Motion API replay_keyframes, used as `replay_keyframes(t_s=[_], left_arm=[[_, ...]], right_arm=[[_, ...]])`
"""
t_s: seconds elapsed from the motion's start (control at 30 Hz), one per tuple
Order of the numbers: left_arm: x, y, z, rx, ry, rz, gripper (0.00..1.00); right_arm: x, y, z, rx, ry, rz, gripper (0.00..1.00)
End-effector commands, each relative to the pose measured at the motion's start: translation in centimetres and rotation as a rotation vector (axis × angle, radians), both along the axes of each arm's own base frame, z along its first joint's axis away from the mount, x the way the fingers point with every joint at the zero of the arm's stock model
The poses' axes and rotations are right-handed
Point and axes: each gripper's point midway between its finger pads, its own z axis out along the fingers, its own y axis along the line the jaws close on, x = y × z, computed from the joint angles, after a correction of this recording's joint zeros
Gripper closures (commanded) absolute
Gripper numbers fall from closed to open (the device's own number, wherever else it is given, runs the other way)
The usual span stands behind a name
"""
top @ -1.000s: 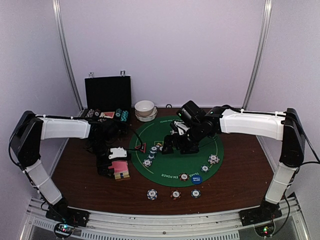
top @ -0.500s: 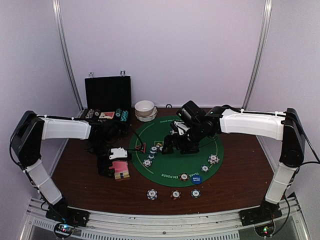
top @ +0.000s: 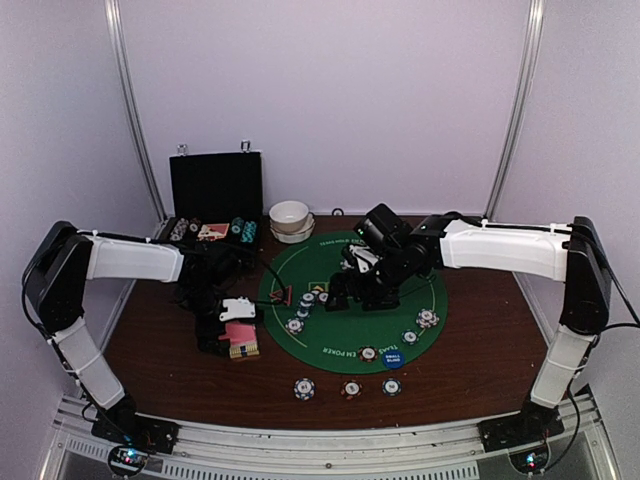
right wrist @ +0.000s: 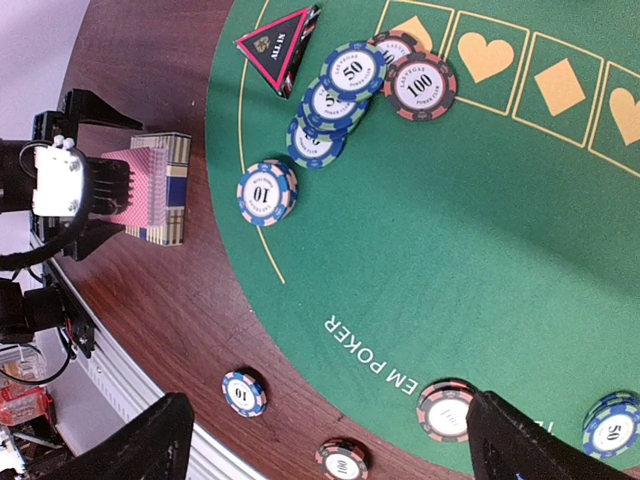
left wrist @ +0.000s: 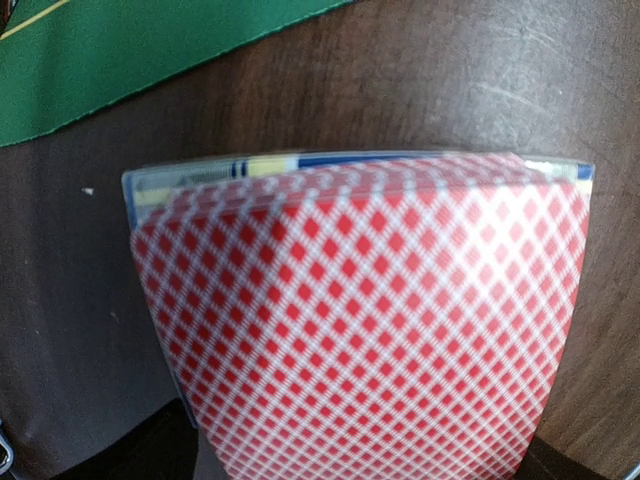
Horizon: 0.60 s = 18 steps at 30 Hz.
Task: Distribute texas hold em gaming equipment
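1. Two wide-spread fingers of my left gripper (right wrist: pixel 132 182) flank the pink-backed cards (left wrist: pixel 360 320), which sit on the brown table (top: pixel 480 340) just left of the green mat (right wrist: pixel 480 230).
2. Striped chips (right wrist: pixel 350 72) and the red triangle token (right wrist: pixel 277 42) cluster on the mat's left part.
3. My right gripper (right wrist: pixel 335 440) hovers above the mat, fingers wide apart and empty.

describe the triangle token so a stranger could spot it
Find the round green mat mid-table. At its left edge, next to overlapping blue chips, lies the triangle token. It is the only three-cornered piece, black with a red border.
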Motion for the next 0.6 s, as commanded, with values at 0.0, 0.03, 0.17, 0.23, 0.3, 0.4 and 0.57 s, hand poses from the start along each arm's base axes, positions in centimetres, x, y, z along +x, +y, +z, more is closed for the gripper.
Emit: replay_keyframes(t_s=[0.0,0.03,0.17,0.23,0.3,0.4,0.57], left_arm=[[0.33,-0.13,-0.38,0.003,-0.017,-0.025,0.02],[0.26,-0.12,-0.37,0.003,-0.015,-0.027,0.03],[-0.01,-0.23,-0.16,-0.009,-0.009,-0.032,0.03],[-0.10,-0.29,-0.03,-0.016,-0.009,-0.035,0.05],[-0.20,-0.41,0.05,-0.027,-0.011,-0.038,0.08],[-0.12,-0.43,0.04,-0.032,-0.024,-0.048,0.17],[-0.06,-0.52,0.16,-0.037,-0.029,-0.053,0.31]], right_arm=[[0.08,-0.22,1.50,0.034,-0.030,-0.005,0.02],[0.02,-0.22,1.46,0.033,-0.029,-0.004,0.03],[-0.02,-0.20,1.45,0.037,-0.028,-0.003,0.04],[-0.10,-0.18,1.46,0.039,-0.026,-0.001,0.05],[-0.11,-0.19,1.46,0.040,-0.026,-0.001,0.06],[-0.16,-0.21,1.50,0.043,-0.026,-0.002,0.07],[-0.24,-0.25,1.53,0.046,-0.025,-0.002,0.08]])
